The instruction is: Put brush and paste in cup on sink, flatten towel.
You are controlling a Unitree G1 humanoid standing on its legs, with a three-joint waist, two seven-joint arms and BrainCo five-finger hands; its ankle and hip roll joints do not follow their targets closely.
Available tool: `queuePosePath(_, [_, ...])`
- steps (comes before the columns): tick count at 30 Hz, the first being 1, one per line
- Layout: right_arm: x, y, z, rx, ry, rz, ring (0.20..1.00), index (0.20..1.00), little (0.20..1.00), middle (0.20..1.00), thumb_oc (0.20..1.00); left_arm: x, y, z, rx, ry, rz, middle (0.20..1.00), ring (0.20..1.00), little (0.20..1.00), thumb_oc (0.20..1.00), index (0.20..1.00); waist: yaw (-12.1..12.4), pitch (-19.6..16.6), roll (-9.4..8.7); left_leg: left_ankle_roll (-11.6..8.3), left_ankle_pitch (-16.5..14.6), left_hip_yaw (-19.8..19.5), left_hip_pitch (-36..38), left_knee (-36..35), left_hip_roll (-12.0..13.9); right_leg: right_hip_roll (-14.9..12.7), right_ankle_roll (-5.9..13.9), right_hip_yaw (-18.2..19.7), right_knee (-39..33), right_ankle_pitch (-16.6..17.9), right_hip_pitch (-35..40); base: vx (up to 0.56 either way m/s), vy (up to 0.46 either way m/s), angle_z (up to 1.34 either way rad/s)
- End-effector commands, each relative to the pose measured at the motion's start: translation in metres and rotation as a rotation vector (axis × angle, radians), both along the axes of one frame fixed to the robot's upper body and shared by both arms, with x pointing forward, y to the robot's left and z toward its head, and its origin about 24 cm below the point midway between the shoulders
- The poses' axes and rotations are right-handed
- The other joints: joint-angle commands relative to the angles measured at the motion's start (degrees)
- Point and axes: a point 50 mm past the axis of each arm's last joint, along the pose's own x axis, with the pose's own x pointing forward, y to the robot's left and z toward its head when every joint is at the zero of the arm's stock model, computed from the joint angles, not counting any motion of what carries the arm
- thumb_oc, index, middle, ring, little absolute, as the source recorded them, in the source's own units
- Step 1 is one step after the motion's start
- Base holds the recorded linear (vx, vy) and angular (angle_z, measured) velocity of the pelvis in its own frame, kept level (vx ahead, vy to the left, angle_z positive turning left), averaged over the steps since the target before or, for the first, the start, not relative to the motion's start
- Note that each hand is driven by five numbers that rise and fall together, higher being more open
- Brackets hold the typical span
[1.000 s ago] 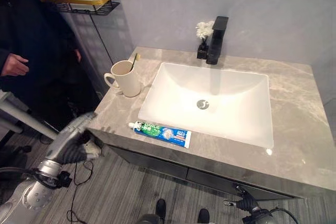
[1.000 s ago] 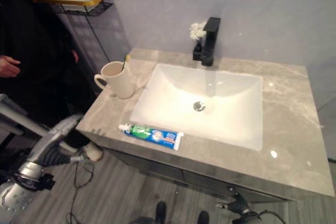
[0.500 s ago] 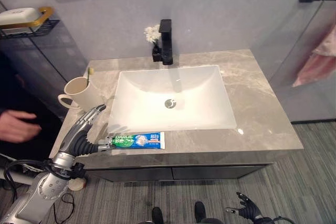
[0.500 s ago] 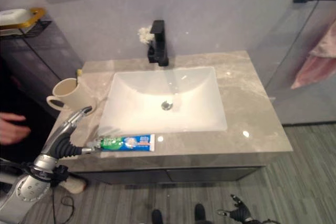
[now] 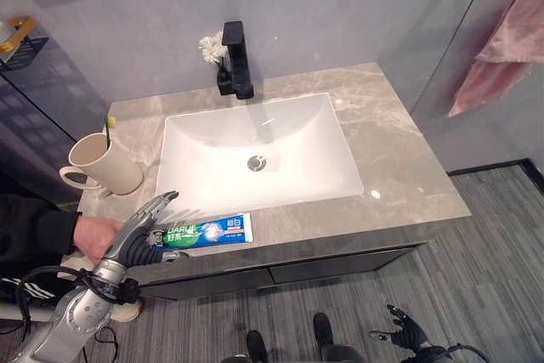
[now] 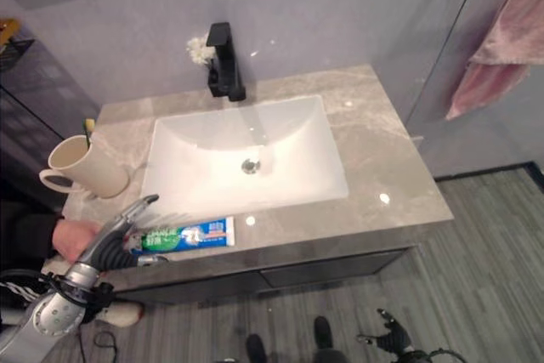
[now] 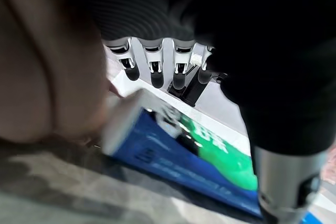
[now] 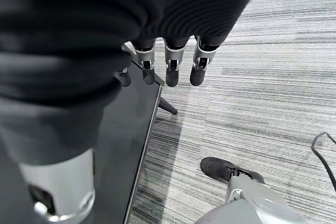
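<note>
Left eye view: left hand [image 5: 140, 229] now reaches toothpaste [image 5: 208, 231].

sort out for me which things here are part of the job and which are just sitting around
Part of the job:
- toothpaste, flat on the counter's front edge
- cup with the toothbrush in it
- pink towel on the wall bar
- left hand, fingers straight, at the toothpaste's cap end

Just there:
- black tap
- white flower beside it
- sink
- a person's hand

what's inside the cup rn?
The cup holds the toothbrush: its yellow-green tip pokes above the rim. The rest is hidden by the cup wall. The toothpaste lies on the counter.
</note>
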Motion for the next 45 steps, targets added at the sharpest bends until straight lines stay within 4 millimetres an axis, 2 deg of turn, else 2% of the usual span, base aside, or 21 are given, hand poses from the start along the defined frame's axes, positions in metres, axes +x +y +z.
queuePosePath(1, [0.017,0.011,0.006,0.013,-0.06,0.078,1.0,1.0,1.0,1.0,1.0,0.008,0.005,0.011,0.028,-0.032,-0.013,1.0,1.0,1.0,1.0,1.0,-0.2,-0.9,-3.66,-2.17,-1.6,-4.8,0.1,0.8,0.7,-8.1,8.61,-0.7,0.5,3.1,-0.1,0.0,0.0,0.0])
queuePosePath(10, [0.023,0.013,0.009,0.004,-0.087,0.101,1.0,1.0,1.0,1.0,1.0,0.008,0.002,0.007,0.02,-0.014,-0.014,1.0,1.0,1.0,1.0,1.0,-0.2,-1.1,-3.95,-2.44,-1.6,-4.5,0.1,0.6,1.1,-7.9,8.6,-0.8,0.5,3.1,-0.4,0.0,0.0,0.0])
queuePosePath(11, [0.022,0.013,0.009,0.002,-0.084,0.101,1.0,1.0,1.0,1.0,1.0,0.008,0.002,0.005,0.017,-0.005,-0.017,0.485,0.485,0.485,0.485,0.485,-0.2,-1.1,-3.91,-2.46,-1.6,-4.5,0.2,0.6,1.2,-8.0,8.58,-0.9,0.5,3.0,-0.3,0.0,0.0,0.0])
queuePosePath(12, [0.022,0.013,0.009,0.002,-0.084,0.101,1.0,1.0,1.0,1.0,1.0,0.008,0.002,0.005,0.016,-0.005,-0.017,0.209,0.209,0.209,0.209,0.209,-0.2,-1.1,-3.9,-2.46,-1.6,-4.5,0.2,0.6,1.2,-8.0,8.58,-0.9,0.5,3.0,-0.3,0.0,0.0,0.0])
queuePosePath(13, [0.022,0.013,0.009,0.003,-0.084,0.102,1.0,1.0,1.0,1.0,1.0,0.008,0.0,0.003,0.015,0.01,-0.023,0.2,0.2,0.2,0.2,0.2,-0.3,-1.1,-3.84,-2.47,-1.7,-4.5,0.3,0.6,1.2,-7.9,8.52,-0.9,0.5,2.9,-0.2,0.0,0.0,0.0])
queuePosePath(28, [0.015,0.01,0.006,-0.01,-0.065,0.087,1.0,1.0,1.0,1.0,1.0,0.01,-0.007,-0.004,0.001,0.036,-0.045,0.2,0.2,0.2,0.2,0.2,-0.7,-1.4,-3.71,-2.52,-1.8,-4.6,0.5,0.6,1.3,-8.0,8.55,-1.1,0.5,2.9,0.0,0.0,0.0,0.0])
queuePosePath(39, [0.012,0.013,0.003,-0.008,-0.056,0.067,1.0,1.0,1.0,1.0,1.0,0.015,-0.012,-0.002,-0.001,0.016,-0.056,0.216,0.216,0.216,0.216,0.216,-0.7,-2.5,-3.75,-2.94,-1.5,-6.3,0.2,0.6,1.6,-8.1,7.99,-3.1,0.5,2.2,1.3,0.0,-0.009,0.06])
queuePosePath(40, [0.011,0.013,0.002,-0.01,-0.052,0.063,1.0,1.0,1.0,1.0,1.0,0.016,-0.012,-0.001,-0.002,0.007,-0.054,0.42,0.42,0.42,0.42,0.42,-0.6,-2.6,-3.76,-2.97,-1.4,-6.6,0.2,0.6,1.7,-8.1,7.9,-3.3,0.5,2.1,1.5,-0.01,-0.022,0.07])
queuePosePath(41, [0.012,0.013,0.002,-0.009,-0.053,0.064,1.0,1.0,1.0,1.0,1.0,0.016,-0.013,0.0,-0.003,0.0,-0.054,0.865,0.865,0.865,0.865,0.865,-0.6,-2.7,-3.76,-3.02,-1.4,-6.7,0.1,0.6,1.7,-8.2,7.85,-3.5,0.5,2.1,1.6,-0.01,-0.026,0.09])
queuePosePath(42, [0.012,0.013,0.003,-0.009,-0.055,0.066,1.0,1.0,1.0,1.0,1.0,0.017,-0.013,0.003,-0.004,-0.011,-0.056,1.0,1.0,1.0,1.0,1.0,-0.5,-2.8,-3.75,-3.08,-1.4,-6.9,0.0,0.6,1.8,-8.2,7.75,-3.8,0.5,2.0,1.7,-0.01,-0.019,0.12])
queuePosePath(45, [0.012,0.015,0.002,-0.006,-0.05,0.072,1.0,1.0,1.0,1.0,1.0,0.019,-0.015,0.01,-0.001,-0.041,-0.065,1.0,1.0,1.0,1.0,1.0,-0.4,-3.0,-3.73,-3.2,-1.3,-7.4,-0.1,0.6,1.9,-8.2,7.61,-4.4,0.5,1.7,2.0,0.0,-0.016,0.15])
